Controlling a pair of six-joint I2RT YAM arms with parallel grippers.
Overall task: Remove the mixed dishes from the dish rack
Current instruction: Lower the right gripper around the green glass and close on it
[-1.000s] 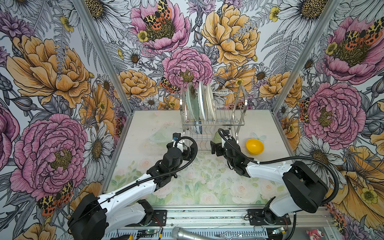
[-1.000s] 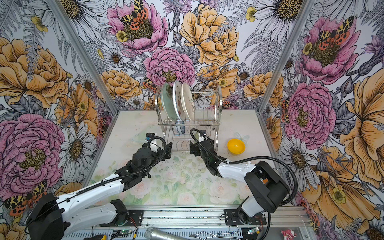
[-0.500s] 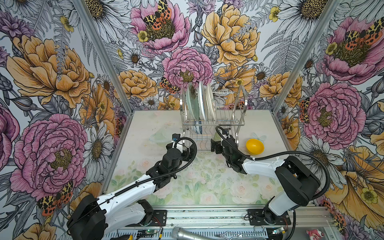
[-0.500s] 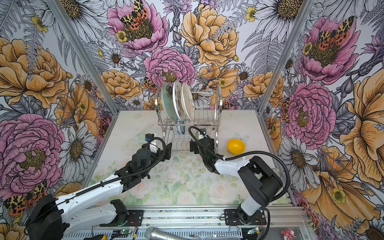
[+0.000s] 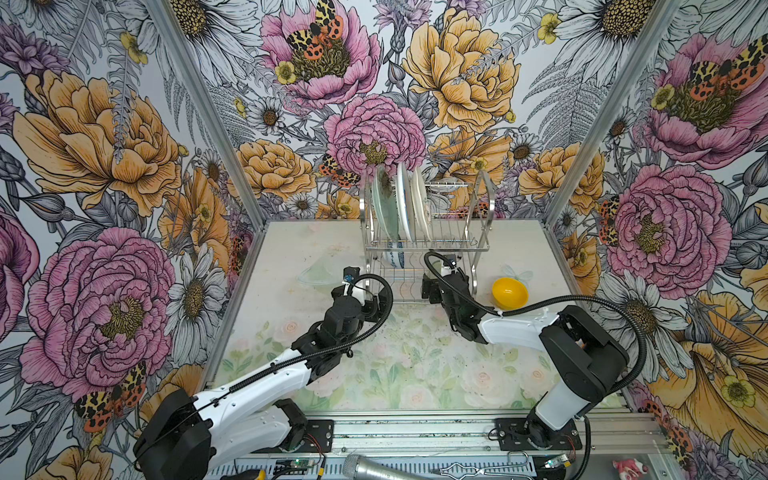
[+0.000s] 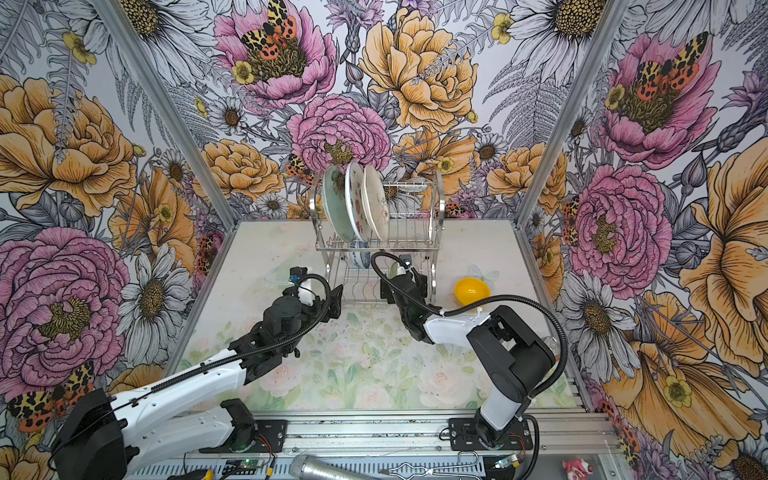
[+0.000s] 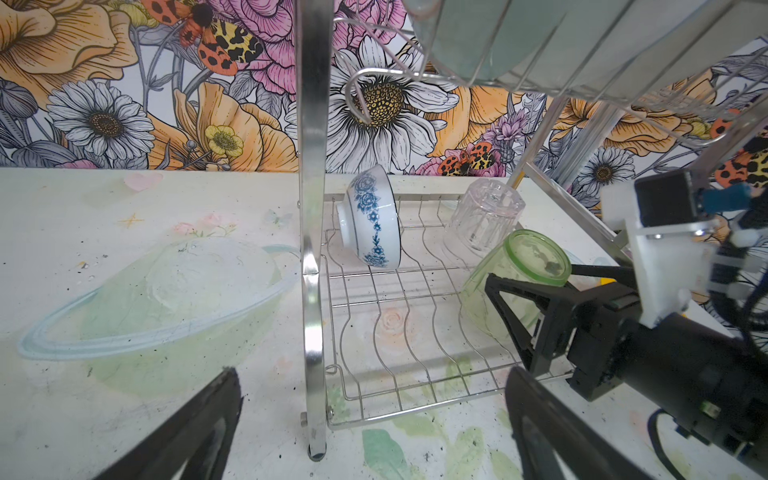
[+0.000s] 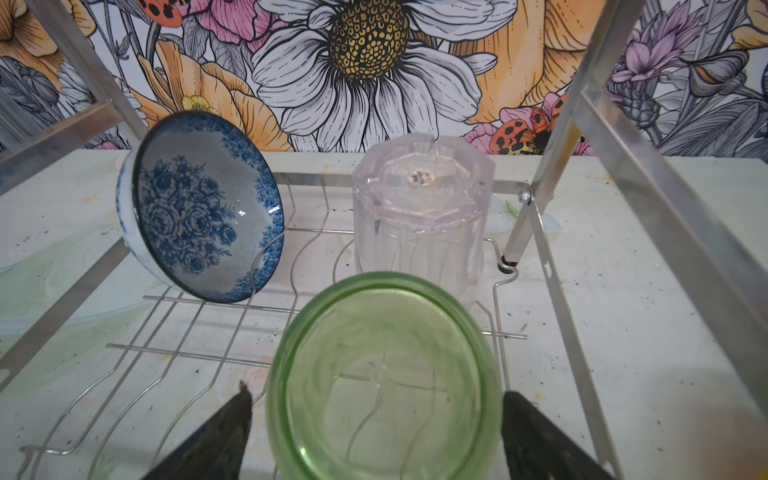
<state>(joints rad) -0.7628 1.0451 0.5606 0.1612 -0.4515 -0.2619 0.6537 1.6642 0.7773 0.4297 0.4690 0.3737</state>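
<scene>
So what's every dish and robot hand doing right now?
Green cup: upside down, tipped, bottom shelf.
Right fingers: open, either side of it.
Left fingers: open, empty.
Clear cup: upside down, bottom shelf.
Blue bowl: on edge, bottom shelf.
Plates: upright, top shelf.
Yellow bowl: out, on table.

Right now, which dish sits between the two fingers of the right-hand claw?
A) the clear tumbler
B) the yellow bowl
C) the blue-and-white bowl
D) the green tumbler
D: the right wrist view shows the green tumbler between the open fingers of the right gripper, one finger on either side of it.
</scene>
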